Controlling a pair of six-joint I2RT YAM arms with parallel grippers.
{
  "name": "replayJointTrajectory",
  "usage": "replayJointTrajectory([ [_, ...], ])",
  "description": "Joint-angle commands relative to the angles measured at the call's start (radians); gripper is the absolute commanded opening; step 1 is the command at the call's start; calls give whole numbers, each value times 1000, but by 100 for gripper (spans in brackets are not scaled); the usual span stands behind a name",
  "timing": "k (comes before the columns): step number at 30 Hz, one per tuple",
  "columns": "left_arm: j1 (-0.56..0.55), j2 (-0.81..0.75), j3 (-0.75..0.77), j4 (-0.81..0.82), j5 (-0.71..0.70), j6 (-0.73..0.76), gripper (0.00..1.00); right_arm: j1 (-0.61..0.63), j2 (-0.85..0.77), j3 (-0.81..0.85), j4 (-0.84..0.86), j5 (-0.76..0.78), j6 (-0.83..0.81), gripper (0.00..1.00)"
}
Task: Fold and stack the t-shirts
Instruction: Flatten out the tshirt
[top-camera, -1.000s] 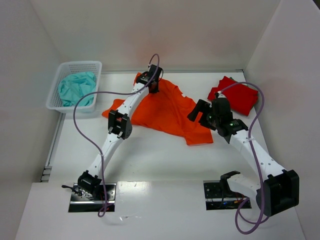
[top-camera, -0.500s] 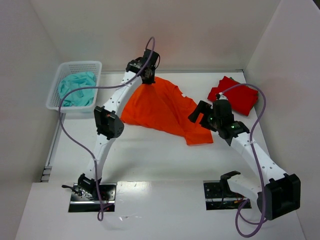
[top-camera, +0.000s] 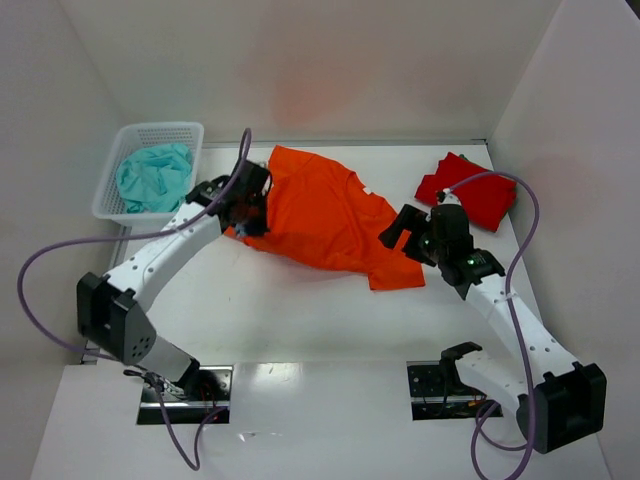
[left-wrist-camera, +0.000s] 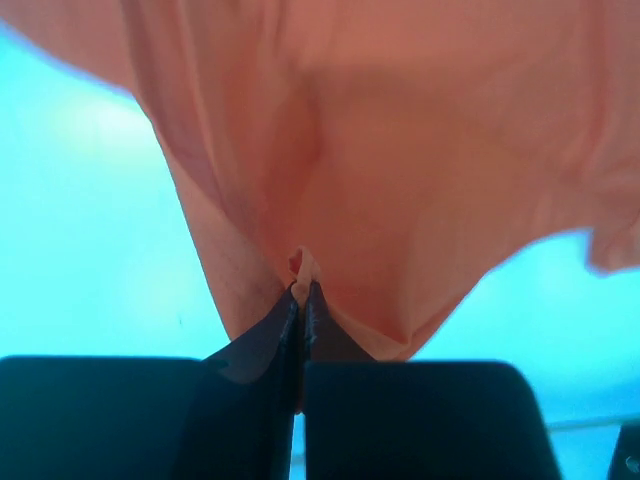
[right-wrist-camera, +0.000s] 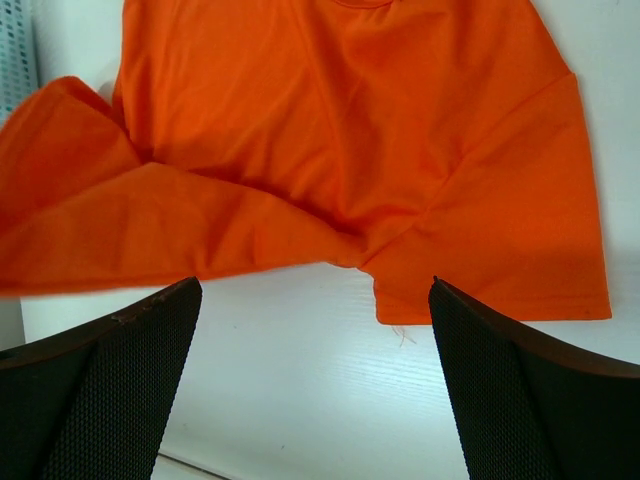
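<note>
Top view of the table (top-camera: 300, 320), clock directions taken from its centre. The orange t-shirt (top-camera: 330, 220) lies spread near the middle, and I read its long axis as running from 10 o'clock to 4 o'clock, the broad end toward 10 and a narrower squared flap toward 4. In the right wrist view a curved neckline edge of this shirt (right-wrist-camera: 350, 130) shows at 12 o'clock of the frame, so that end points away from the right arm; from above I cannot tell the collar for certain.

The left gripper (top-camera: 250, 205) sits at the shirt's 9 o'clock edge. Its own camera shows the jaws pressed together (left-wrist-camera: 302, 290) with a pinch of orange cloth (left-wrist-camera: 400, 150) caught between them, the fabric draping away from the tips.

The right gripper (top-camera: 405, 228) stands at the shirt's 3 o'clock edge; I see its jaws spread wide (right-wrist-camera: 315, 285), holding nothing, the shirt's lower edge and bare table between the fingers.

The red t-shirt (top-camera: 470, 190) lies folded at 2 o'clock, its longer side roughly along 9 to 3, near the orange one.

The white mesh basket (top-camera: 160, 128) at 10 o'clock holds one crumpled teal cloth (top-camera: 152, 177)
</note>
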Motion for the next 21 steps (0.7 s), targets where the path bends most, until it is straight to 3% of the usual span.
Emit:
replayJointTrajectory([
  [1,-5,-148,-173,64,92,-145,14,-8,-29,-6,0,-5,-1,100],
  [6,-36,-266,-317,59,149,-230,70,-8,-16,-1,-9,0,-1,100],
  [9,-45,-333,-387,42,155,-282,85,-8,-16,3,-9,20,-1,100],
  [17,-86,-465,-537,53,138,-424,86,-8,-6,13,-18,26,-1,100],
  [21,-123,-532,-652,75,19,-546,85,-8,-4,19,-18,26,2,100],
])
